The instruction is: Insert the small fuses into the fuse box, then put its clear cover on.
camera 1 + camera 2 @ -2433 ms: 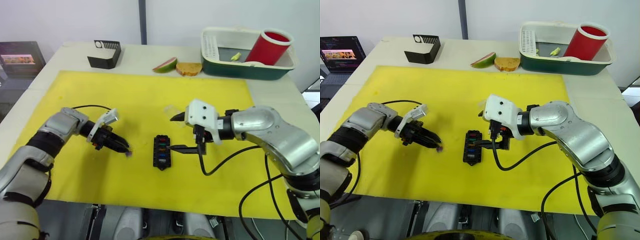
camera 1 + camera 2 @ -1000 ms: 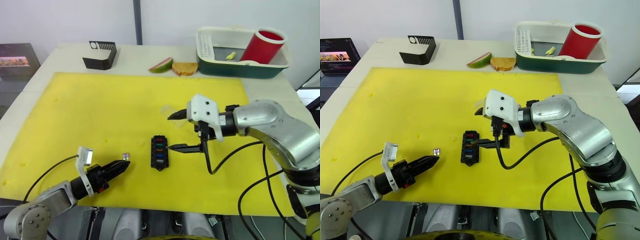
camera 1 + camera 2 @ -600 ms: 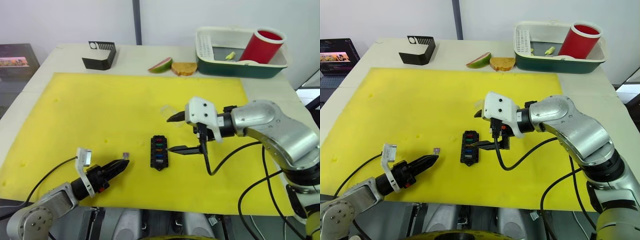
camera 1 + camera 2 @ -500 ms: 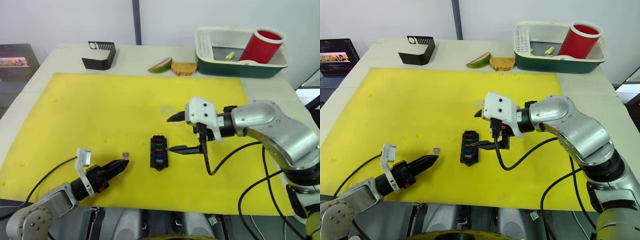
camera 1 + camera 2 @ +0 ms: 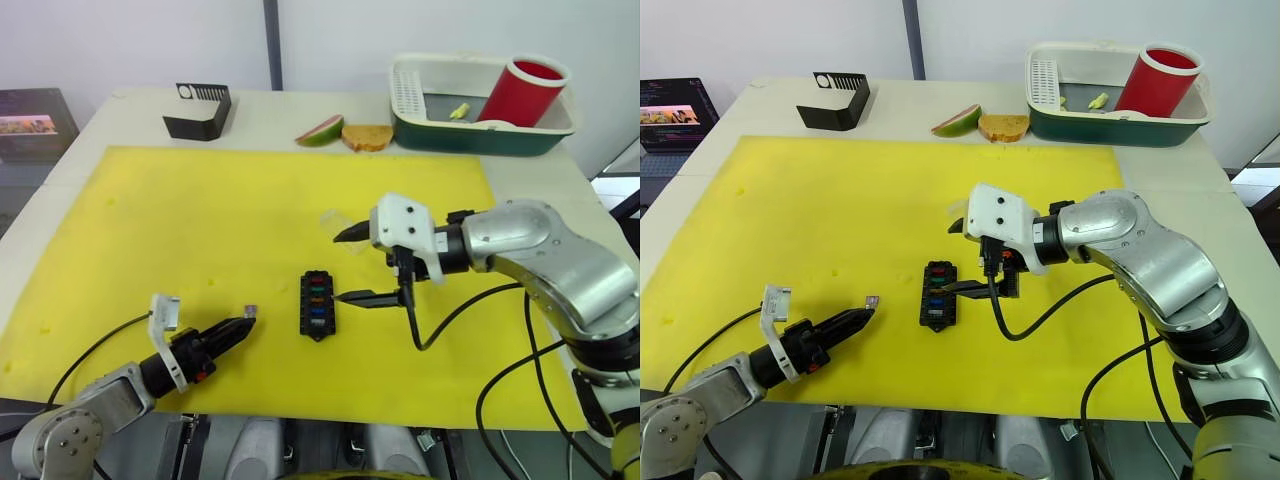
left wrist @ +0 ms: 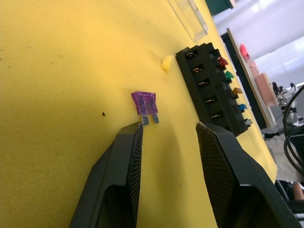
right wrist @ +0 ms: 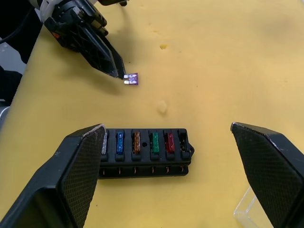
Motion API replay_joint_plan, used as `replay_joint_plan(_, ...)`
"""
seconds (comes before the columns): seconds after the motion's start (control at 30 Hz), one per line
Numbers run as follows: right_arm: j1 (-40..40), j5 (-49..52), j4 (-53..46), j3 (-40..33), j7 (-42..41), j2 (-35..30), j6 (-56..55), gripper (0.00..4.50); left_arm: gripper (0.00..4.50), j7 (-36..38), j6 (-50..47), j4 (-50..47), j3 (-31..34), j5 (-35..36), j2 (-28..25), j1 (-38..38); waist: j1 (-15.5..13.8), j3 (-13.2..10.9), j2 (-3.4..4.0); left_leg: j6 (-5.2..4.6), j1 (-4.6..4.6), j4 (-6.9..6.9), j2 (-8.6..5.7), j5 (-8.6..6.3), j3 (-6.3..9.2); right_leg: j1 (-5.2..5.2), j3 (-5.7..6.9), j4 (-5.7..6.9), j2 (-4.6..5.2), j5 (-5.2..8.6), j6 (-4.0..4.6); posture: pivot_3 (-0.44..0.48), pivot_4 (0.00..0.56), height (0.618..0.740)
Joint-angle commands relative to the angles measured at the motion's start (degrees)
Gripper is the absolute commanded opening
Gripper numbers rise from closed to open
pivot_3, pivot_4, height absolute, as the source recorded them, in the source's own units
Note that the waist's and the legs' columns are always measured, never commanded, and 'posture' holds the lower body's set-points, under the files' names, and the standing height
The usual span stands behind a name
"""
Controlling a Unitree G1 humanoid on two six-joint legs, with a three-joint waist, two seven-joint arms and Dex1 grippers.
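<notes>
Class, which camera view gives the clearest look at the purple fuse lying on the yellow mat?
The left wrist view: the purple fuse lies flat, both metal legs showing, just ahead of the open left gripper. The right wrist view shows it smaller, at that gripper's tip. The eye views show a tiny speck left of the fuse box.

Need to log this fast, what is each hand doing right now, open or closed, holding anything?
Left hand: open, empty, its fingers at the purple fuse lying on the yellow mat.
Right hand: open wide, empty, over the fuse box.
</notes>
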State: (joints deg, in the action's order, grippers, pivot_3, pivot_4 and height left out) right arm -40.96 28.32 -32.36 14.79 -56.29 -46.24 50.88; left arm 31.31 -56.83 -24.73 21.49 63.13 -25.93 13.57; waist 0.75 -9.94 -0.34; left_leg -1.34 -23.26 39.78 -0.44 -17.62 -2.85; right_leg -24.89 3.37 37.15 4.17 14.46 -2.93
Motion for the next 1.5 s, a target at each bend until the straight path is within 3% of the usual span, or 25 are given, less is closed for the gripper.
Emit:
replay_joint_plan(0.03, -1.3, -0.2, -1.2, -0.7, 0.1, 0.0, -0.6, 4.5, 1.87, -4.4, 1.4, 2.8, 1.8, -1.4, 0.0, -0.7, 0.0, 0.0, 0.0, 0.0, 0.0, 0.0, 0.0, 0.0, 0.0, 0.0, 0.0, 0.0, 0.0, 0.0, 0.0, 0.0, 0.15, 0.74)
replay_joint_plan(0.17, -1.4, -0.3, -1.2, -0.5, 0.2, 0.1, -0.6, 4.5, 1.87, -7.3, 1.1, 4.9, 2.6, 0.0, 1.5, -2.9, -0.1, 0.0, 0.06, 0.02, 0.02, 0.0, 0.0, 0.01, 0.0, 0.01, 0.0, 0.0, 0.0, -0.01, 0.02, 0.0, 0.15, 0.74)
replay_joint_plan(0.83, -0.9, -0.7, -1.3, -0.6, 0.2, -0.5, -0.5, 4.5, 1.87, -5.1, -1.8, 4.7, -1.1, 3.3, -1.9, -1.1, 0.0, 0.1, 0.09, 0.04, 0.03, -0.08, 0.0, 0.03, 0.0, 0.0, 0.0, -0.04, 0.01, -0.02, 0.04, 0.0, 0.15, 0.74)
replay_joint_plan(0.93, -1.0, -0.9, -1.2, -0.4, 0.2, -0.3, -0.7, 4.5, 1.07, -5.0, -1.5, 4.7, -1.4, 2.9, -2.0, -1.1, 0.0, 0.1, 0.09, 0.05, 0.03, -0.11, 0.0, 0.03, 0.0, -0.01, 0.0, -0.06, 0.01, -0.02, 0.04, 0.0, 0.15, 0.74)
replay_joint_plan(0.97, -1.1, -0.9, -1.1, -0.4, 0.2, -0.2, -0.7, 4.5, 0.62, -4.9, -1.4, 4.6, -1.6, 2.6, -2.0, -1.0, 0.0, 0.1, 0.09, 0.04, 0.03, -0.12, 0.0, 0.03, 0.0, -0.01, 0.0, -0.07, 0.01, -0.02, 0.04, 0.0, 0.15, 0.74)
replay_joint_plan(1.5, -1.2, -1.2, -1.0, -0.3, 0.2, 0.0, -0.8, 4.5, 0.62, -4.0, 0.9, 5.6, -2.7, 0.8, -2.7, -0.8, 0.0, 0.1, 0.12, 0.14, 0.09, -0.34, 0.0, 0.08, -0.01, -0.04, -0.01, -0.13, 0.01, -0.01, 0.05, 0.0, 0.15, 0.74)
